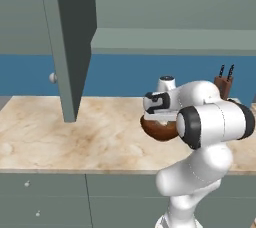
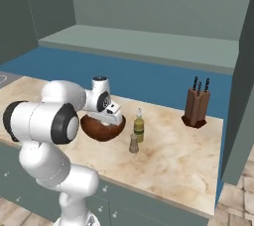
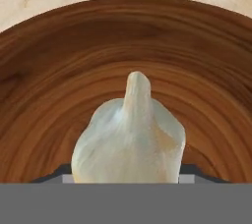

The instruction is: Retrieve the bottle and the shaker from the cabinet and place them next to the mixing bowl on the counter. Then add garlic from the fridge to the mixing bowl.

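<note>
The garlic (image 3: 130, 137), a pale whitish bulb with its pointed tip toward the top of the hand view, sat right in front of the hand camera, framed by the dark brown grain of the mixing bowl (image 3: 59, 61). The dark tips of the claw (image 3: 129, 171) showed only as slivers on either side of the bulb's base. Whether they pressed on the garlic or stood just off it could not be told.

In the right base view the claw (image 2: 112, 116) hung over the rim of the mixing bowl (image 2: 99, 130), pointing down into it. The bowl rested on the worktop (image 2: 168, 155), a beige marbled surface with brownish veins. Just beside the bowl stood the bottle (image 2: 139, 127), amber-yellow with a dark green band and a thin white cap, upright. The shaker (image 2: 133, 143), short and tan, stood upright close in front of the bottle, apart from the bowl.

Farther along the worktop, well apart from these, a brown knife block (image 2: 196, 106) with dark handles stood near the blue back wall.

In the left base view the claw (image 1: 159, 111) sat above the bowl (image 1: 157, 129), just left of the big white arm joint. The cabinet (image 1: 70, 42) door stood open, edge-on, with a small white knob (image 1: 52, 77) beside it. The knife block (image 1: 223, 84) rose behind the arm.
</note>
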Tool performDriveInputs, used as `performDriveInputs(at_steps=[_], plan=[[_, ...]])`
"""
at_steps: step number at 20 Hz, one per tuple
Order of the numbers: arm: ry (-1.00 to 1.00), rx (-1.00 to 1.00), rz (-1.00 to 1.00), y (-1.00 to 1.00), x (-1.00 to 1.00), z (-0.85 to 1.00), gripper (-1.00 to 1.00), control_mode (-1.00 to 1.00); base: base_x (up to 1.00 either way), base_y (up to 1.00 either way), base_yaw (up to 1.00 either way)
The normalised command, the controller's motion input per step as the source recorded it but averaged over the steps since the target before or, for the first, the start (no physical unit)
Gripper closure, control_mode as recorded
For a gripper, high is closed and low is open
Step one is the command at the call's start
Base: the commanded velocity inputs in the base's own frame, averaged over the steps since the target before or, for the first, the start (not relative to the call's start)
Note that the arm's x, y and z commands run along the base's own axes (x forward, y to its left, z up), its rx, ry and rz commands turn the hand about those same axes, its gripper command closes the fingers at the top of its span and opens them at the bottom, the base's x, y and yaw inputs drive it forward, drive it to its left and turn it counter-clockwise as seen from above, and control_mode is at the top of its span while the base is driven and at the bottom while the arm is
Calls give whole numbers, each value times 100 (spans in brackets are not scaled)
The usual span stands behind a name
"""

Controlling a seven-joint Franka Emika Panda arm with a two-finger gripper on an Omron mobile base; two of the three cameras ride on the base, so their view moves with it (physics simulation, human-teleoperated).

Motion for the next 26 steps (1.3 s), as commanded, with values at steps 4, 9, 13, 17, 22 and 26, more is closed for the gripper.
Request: performDriveInputs(at_steps=[4, 9, 13, 17, 22, 26], plan=[[2, 0, 0, 0, 14, -2, -100, -100, 0, 0, 0], [2, 0, 0, 0, -5, 0, -100, -100, 0, 0, 0], [2, 0, -1, 0, -35, 0, -100, -100, 0, 0, 0], [0, 0, 0, 0, -69, 13, -100, -100, 0, 0, 0], [0, 0, -3, 0, -65, 24, -100, -100, 0, 0, 0], [0, 0, 0, 2, -42, 78, -100, -100, 0, 0, 0]])
